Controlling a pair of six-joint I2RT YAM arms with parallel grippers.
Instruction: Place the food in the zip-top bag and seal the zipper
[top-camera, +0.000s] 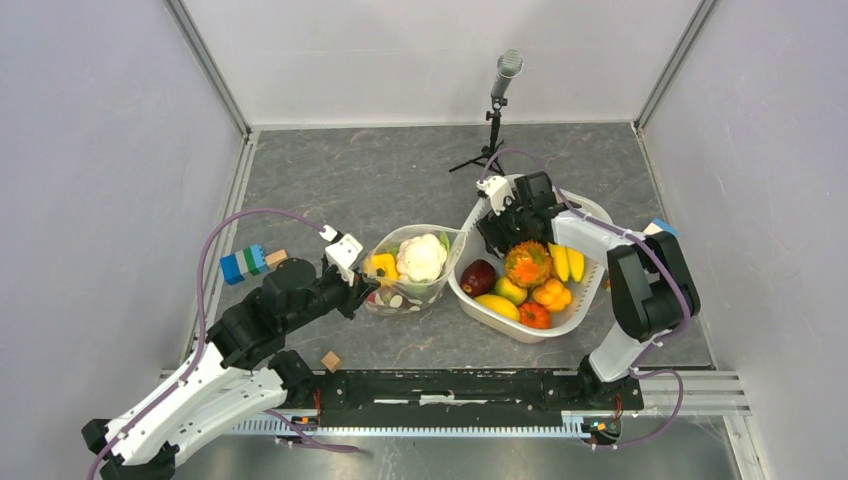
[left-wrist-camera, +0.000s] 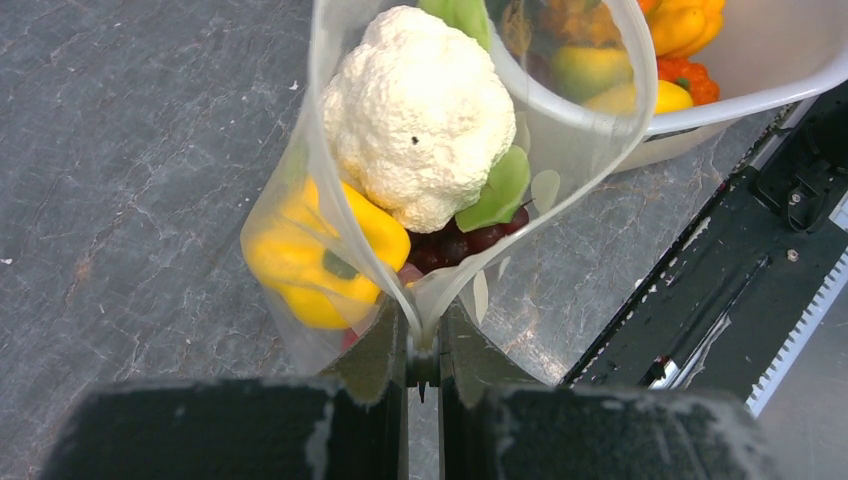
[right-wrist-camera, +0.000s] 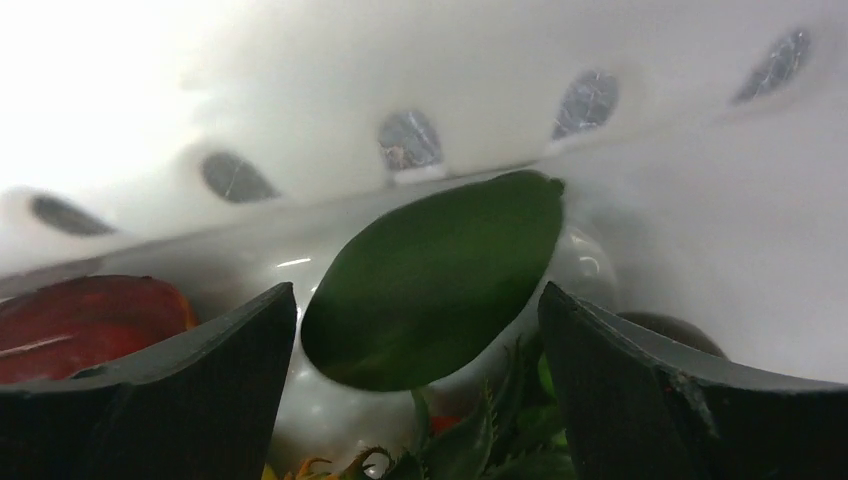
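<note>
The clear zip-top bag stands open left of the basket, holding a white cauliflower, a yellow pepper and purple grapes. My left gripper is shut on the bag's near-left mouth edge. The zipper is spread apart in a loop. My right gripper is open inside the far-left part of the white basket. In the right wrist view a dark green oval piece lies between its fingers, untouched. A pineapple, bananas and other fruits lie in the basket.
A microphone on a small tripod stands at the back. Blue and green blocks lie left of my left arm, a small wooden cube near the front rail, and a blue block by the right arm's elbow.
</note>
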